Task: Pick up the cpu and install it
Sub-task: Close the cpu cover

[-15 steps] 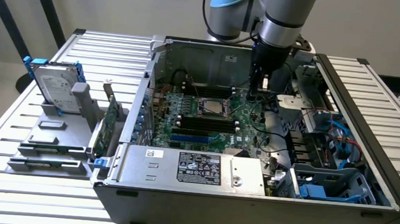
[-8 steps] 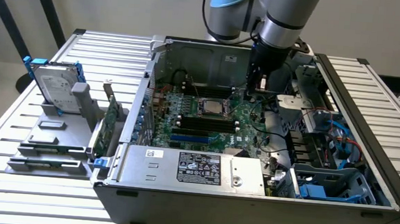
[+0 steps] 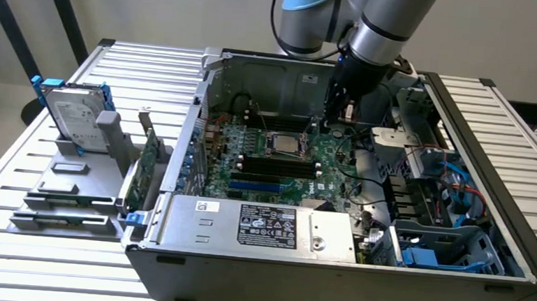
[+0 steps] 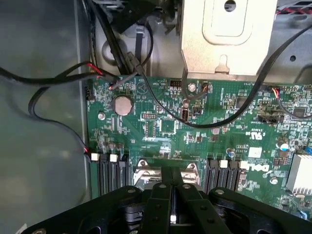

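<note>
Noted the pincer [image 3: 334, 121] pressed together, fingers [image 4: 160, 200] closed on each other with nothing pinched between. Placed it upper centre of the exterior view, hanging tip-down inside the open computer case [image 3: 335, 284], low over the motherboard [image 3: 280, 183]. Spotted, just beyond the fingertips in the wrist view, the shiny metal socket frame [image 4: 146, 176], flanked by rows of memory slots [image 4: 109, 178]. Located the cpu [image 3: 285, 145] at centre of the exterior view: a silver-grey square lying flat within that socket, near the pincer tips but apart from them, toward the exterior view's left. Judged the pick and the carry done, the chip probably dropped into place; could not tell whether fully seated, nor whether the retaining frame and lever are clamped down. Reckoned the locking step possibly left open. Moving outward: logged the power supply [image 3: 255, 226] along the case's near wall, lower centre; a green circuit card [image 3: 142, 174] and a blue-bracketed hard drive [image 3: 70, 117] standing in a grey holder at the exterior view's left, untouched, on the slatted surface [image 3: 55, 281].
</note>
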`<state>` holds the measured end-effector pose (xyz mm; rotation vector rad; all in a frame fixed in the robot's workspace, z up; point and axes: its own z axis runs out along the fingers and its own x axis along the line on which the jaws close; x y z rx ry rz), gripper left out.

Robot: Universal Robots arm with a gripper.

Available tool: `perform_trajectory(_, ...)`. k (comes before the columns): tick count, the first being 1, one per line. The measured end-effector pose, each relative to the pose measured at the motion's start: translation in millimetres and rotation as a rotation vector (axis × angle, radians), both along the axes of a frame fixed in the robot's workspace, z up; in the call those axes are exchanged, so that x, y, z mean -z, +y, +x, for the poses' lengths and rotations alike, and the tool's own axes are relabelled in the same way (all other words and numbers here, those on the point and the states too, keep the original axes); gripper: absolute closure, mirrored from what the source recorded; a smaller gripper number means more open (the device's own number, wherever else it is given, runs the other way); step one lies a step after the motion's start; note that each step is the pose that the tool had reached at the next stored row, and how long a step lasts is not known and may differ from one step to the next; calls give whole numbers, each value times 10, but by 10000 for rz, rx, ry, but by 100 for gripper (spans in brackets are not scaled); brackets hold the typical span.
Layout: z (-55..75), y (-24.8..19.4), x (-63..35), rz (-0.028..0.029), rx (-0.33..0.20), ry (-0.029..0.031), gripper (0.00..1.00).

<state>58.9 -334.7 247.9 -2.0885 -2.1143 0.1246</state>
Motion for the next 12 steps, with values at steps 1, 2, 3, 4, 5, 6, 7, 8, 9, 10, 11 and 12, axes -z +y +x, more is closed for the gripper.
perform_trajectory(1,-1,0,0,0,-32,98,89)
perform_trajectory(2,-2,0,0,1,-63,204,89)
perform_trajectory(3,-4,0,0,1,-94,320,89)
perform_trajectory(4,-5,0,0,2,-124,445,89)
perform_trajectory(5,-7,0,0,3,-151,564,89)
perform_trajectory(6,-9,0,0,5,-176,679,89)
perform_trajectory(7,-12,0,1,7,-199,787,89)
perform_trajectory(8,-17,0,1,9,-222,881,89)
perform_trajectory(9,-23,0,1,12,-245,975,89)
perform_trajectory(10,-30,0,1,14,-266,1057,89)
perform_trajectory(11,-38,0,1,15,-284,1136,89)
perform_trajectory(12,-45,0,2,17,-304,1215,89)
